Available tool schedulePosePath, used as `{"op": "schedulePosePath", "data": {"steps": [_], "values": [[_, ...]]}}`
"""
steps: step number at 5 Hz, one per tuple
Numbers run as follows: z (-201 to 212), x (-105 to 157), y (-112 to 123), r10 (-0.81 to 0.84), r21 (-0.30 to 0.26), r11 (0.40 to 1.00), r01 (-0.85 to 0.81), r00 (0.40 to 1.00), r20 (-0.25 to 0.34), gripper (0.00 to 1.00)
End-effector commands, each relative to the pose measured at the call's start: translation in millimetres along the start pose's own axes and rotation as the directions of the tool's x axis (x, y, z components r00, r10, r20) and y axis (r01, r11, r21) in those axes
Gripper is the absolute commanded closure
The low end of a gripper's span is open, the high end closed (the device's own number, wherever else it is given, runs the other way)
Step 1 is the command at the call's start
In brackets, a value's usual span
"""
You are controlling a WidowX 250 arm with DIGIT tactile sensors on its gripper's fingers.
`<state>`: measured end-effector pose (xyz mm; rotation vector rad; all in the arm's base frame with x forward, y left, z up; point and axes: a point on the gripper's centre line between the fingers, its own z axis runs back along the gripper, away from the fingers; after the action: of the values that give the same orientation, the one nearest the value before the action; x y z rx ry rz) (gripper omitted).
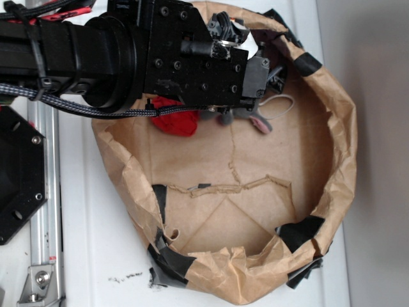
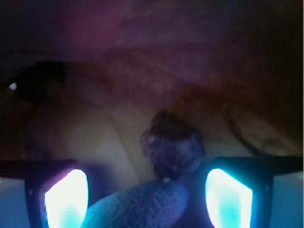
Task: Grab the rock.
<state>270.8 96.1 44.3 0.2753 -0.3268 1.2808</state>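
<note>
1. The rock [image 2: 173,151] shows only in the wrist view — a small dark, rough, angular lump lying on the paper floor, just ahead of the pincer [image 2: 148,199] and between the lines of its two fingers.
2. The pincer is spread; its glowing pale pads [image 2: 66,197] stand well apart at the bottom corners of the wrist view, and neither touches the rock.
3. A rounded grey plush limb [image 2: 137,206] lies between the fingers, its tip touching or just beside the rock's near side.
4. In the exterior view the rock is hidden under the black arm housing [image 1: 185,54]; only part of a wrinkly red ball [image 1: 176,120] and a grey plush animal [image 1: 252,116] with a pink patch peek out below it.
5. These things sit in a crumpled brown paper basin [image 1: 335,160] whose rolled rim is patched with black tape [image 1: 300,231]; its floor is creased and torn along a seam.
6. The basin rests on a white table [image 1: 96,243], with a metal rail [image 1: 48,192] and a black base plate [image 1: 19,179] at the left edge.
7. The wrist view is dim, blurred and purple-tinted — no writing can be read in either view.
</note>
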Motion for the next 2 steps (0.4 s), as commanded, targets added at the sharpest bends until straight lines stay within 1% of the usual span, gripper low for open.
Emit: {"op": "schedulePosePath", "data": {"steps": [1, 2], "values": [[-24.4, 39.3, 18.1, 0.103, 0.029, 0.994, -0.103, 0.994, 0.023, 0.00], [-25.5, 36.4, 16.8, 0.064, 0.019, 0.998, -0.065, 0.998, 0.029, 0.00]]}}
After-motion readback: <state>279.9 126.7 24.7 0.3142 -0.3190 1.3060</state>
